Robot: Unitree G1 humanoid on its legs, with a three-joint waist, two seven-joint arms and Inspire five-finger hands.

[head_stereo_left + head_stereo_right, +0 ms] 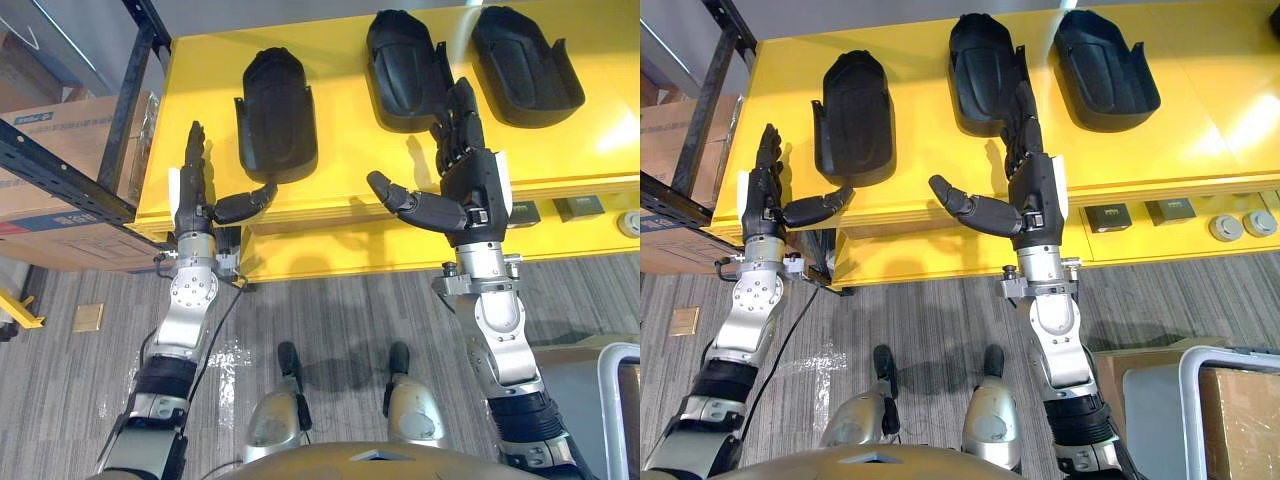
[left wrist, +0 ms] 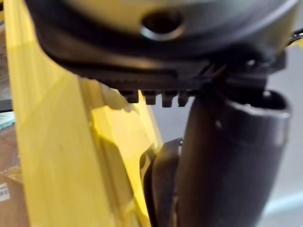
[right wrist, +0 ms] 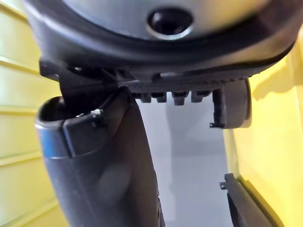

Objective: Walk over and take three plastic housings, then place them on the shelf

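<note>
Three black plastic housings lie side by side on the yellow shelf top (image 1: 340, 170): the left housing (image 1: 276, 115), the middle housing (image 1: 405, 70) and the right housing (image 1: 525, 65). My left hand (image 1: 192, 185) is open beside the left housing's left side, fingers straight, its thumb (image 2: 227, 156) stretched out under that housing's near end. My right hand (image 1: 470, 185) is open too. Its straight fingers (image 1: 1022, 120) lie along the middle housing's right wall, in the gap to the right housing, and its thumb (image 3: 104, 165) sticks out to the left. Neither hand holds anything.
A black rack frame (image 1: 130, 100) with cardboard boxes (image 1: 60, 150) stands at the left. Small dark boxes (image 1: 578, 207) and round parts (image 1: 1240, 225) sit on the lower yellow ledge at the right. A white-rimmed bin with a box (image 1: 1230, 400) stands on the carpet at the lower right.
</note>
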